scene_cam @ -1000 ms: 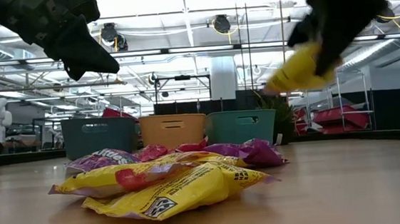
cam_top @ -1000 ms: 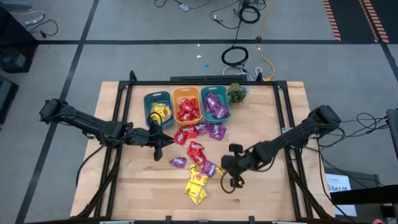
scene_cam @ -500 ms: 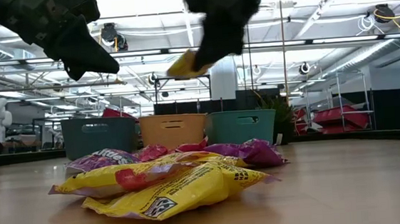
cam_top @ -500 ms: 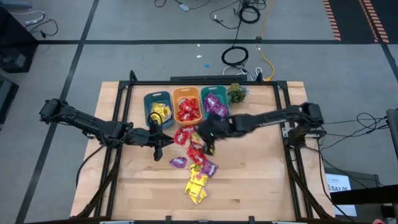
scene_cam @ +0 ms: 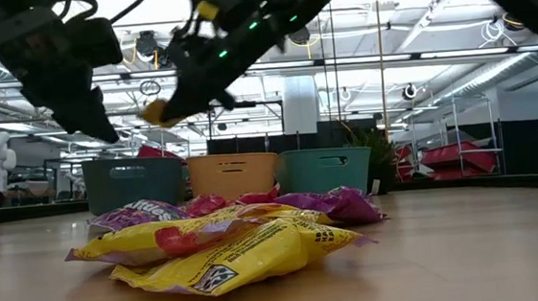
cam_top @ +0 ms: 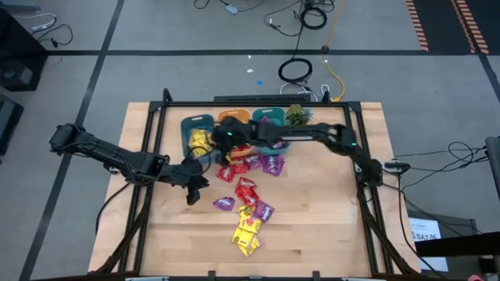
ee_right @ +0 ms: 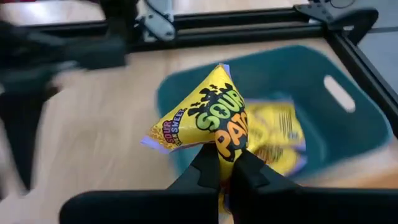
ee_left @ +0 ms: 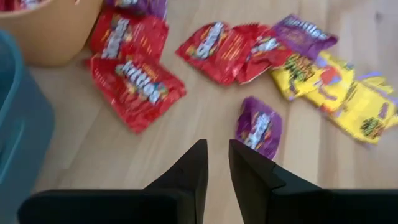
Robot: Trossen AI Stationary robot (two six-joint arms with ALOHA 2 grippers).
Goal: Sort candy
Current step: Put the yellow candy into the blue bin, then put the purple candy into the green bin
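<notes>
High view: straight down over whole counter (cam_top: 328,234). Low view: counter height, facing far bins. Wrist views: close, angled down. You see same candy pile (scene_cam: 228,240) in high, low, left wrist.

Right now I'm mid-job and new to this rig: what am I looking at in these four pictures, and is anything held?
Two dark robot arms work at a wooden table. One picture looks straight down, one sits at table height, and one rides on each wrist. Three bins stand at the back; loose candy in red, purple and yellow lies before them. The right end effector is shut on a yellow packet over the teal bin. The left end effector hangs over the table near the loose candy, fingers slightly apart, holding nothing.
</notes>
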